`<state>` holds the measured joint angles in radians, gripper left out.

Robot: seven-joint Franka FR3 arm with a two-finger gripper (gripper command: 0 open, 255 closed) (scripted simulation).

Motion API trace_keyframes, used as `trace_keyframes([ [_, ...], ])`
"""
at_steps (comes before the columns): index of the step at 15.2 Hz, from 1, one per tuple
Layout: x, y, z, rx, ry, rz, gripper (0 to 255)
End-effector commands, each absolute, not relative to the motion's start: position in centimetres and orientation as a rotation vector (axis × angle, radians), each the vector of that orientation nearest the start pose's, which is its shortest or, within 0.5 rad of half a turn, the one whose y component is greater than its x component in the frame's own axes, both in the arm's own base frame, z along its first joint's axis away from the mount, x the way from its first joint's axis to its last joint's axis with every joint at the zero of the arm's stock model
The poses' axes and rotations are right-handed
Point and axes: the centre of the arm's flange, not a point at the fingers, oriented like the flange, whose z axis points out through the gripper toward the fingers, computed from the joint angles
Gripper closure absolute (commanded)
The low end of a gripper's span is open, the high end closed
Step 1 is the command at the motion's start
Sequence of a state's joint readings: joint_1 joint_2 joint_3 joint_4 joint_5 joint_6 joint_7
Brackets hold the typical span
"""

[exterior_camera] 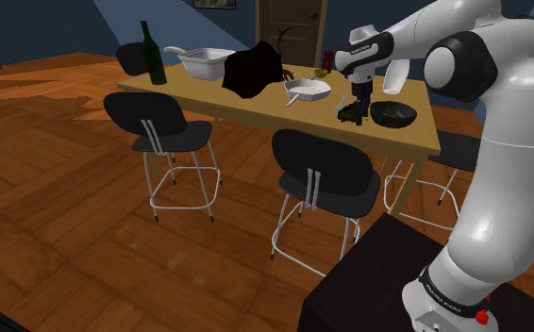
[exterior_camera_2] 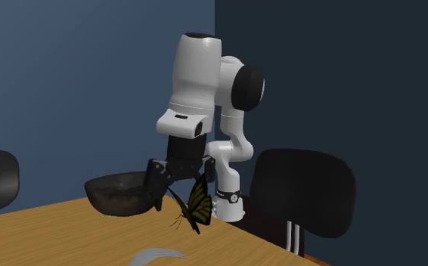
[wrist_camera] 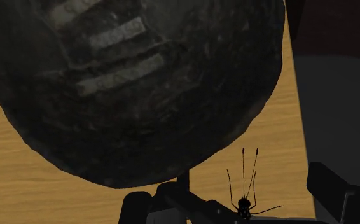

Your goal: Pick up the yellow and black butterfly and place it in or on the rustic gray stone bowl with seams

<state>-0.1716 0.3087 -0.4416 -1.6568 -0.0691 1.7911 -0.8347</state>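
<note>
The yellow and black butterfly (exterior_camera_2: 197, 205) hangs clenched in my gripper (exterior_camera_2: 181, 187), seemingly clear of the table (exterior_camera_2: 69, 234) and just beside the dark stone bowl (exterior_camera_2: 118, 195), so step 1 of 2, the pickup, looks done, and only the placing into that bowl is left.

walls (exterior_camera: 58, 24): dark blue | floor (exterior_camera: 58, 217): wood planks | table (exterior_camera: 199, 91): light wood | chairs (exterior_camera: 324, 168): black | door (exterior_camera: 293, 24): brown

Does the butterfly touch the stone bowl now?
Apart. In the wrist view, bare table shows between the antennae of the butterfly and the rim of the bowl; in the second exterior view it hangs beside the bowl.
</note>
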Motion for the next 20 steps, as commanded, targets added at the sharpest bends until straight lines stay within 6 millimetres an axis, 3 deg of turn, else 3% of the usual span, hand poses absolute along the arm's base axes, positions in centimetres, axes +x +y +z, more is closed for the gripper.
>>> trace_keyframes([
  [1, 52.3, -34.4, 42.9, -3.139, -0.397, 0.392, 0],
  [6, 52.3, -34.4, 42.9, -3.139, -0.397, 0.392, 0],
  [7, 52.3, -34.4, 43.0, -3.139, -0.397, 0.392, 255],
  [16, 52.3, -34.4, 42.9, -3.139, -0.397, 0.392, 255],
  [20, 52.3, -34.4, 45.0, -3.139, -0.397, 0.392, 255],
])
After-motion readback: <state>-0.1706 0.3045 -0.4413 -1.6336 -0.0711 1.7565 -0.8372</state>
